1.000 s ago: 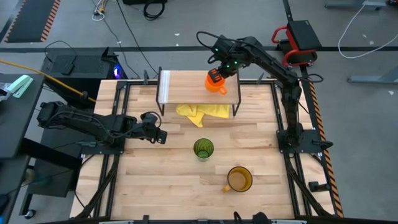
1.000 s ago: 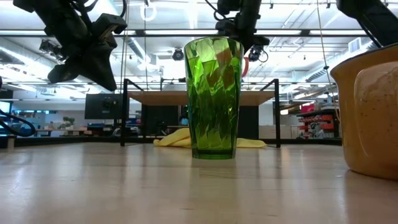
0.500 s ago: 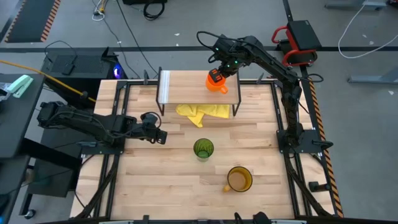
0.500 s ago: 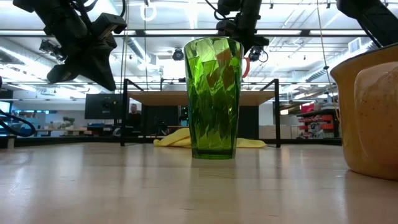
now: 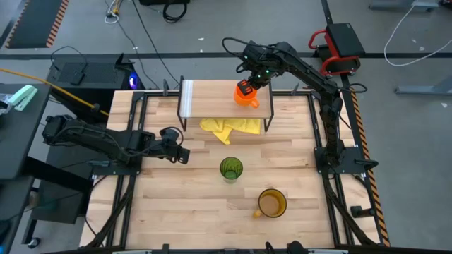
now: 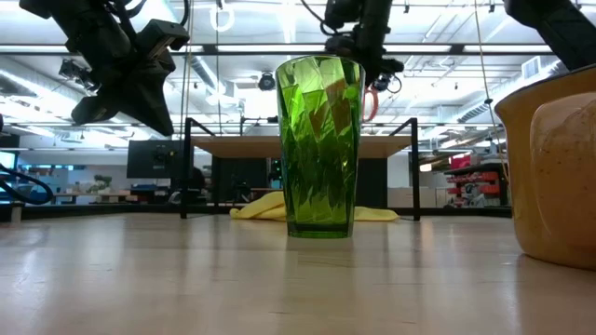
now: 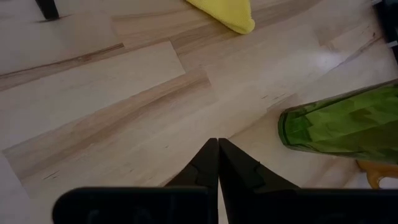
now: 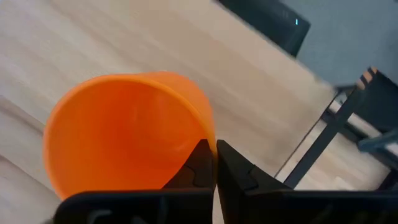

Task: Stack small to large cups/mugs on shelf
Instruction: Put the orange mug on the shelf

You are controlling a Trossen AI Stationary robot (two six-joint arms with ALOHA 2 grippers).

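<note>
Right pincer (image 5: 245, 86) holding the orange mug (image 5: 245, 94) at the shelf (image 5: 212, 99); left pincer (image 5: 181, 153) newly closed.

Over the past second the left pincer, low over the tabletop (image 5: 183, 204) left of the green tumbler (image 5: 230, 168), has drawn its fingers together on nothing, so that arm appears to be resting rather than reaching. The right pincer has not shifted: nearly closed, it pinches the orange mug's rim, the mug at the shelf's right end, not yet released. The amber mug (image 5: 272, 203) and the tumbler wait on the tabletop, a yellow cloth (image 5: 227, 127) under the shelf.
</note>
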